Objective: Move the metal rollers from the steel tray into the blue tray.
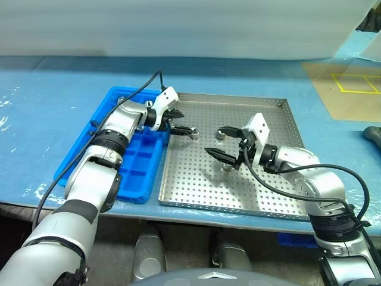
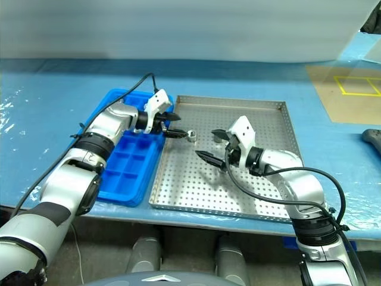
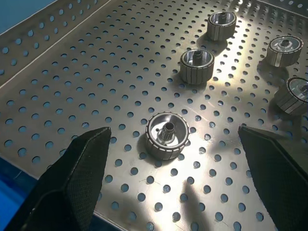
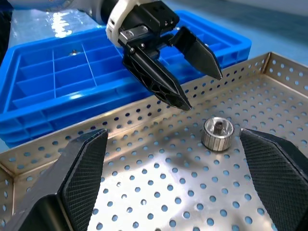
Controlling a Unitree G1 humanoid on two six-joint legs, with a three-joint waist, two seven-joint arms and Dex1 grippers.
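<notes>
We see a desk (image 1: 47, 101) covered in a light blue sheet that shines and wrinkles a little toward its left edge. Two trays lie directly on it, side by side and touching or nearly so: the blue tray (image 1: 136, 192) on the left and the larger steel tray (image 1: 280, 202) on the right, both close to the near edge. Toward the far right corner we find a tan mat (image 1: 333, 101) marked with a yellow square outline, lying flat on the sheet. At the right edge a dark grey object (image 1: 374, 137) rests on the desk, cut off so we cannot tell what it is.
</notes>
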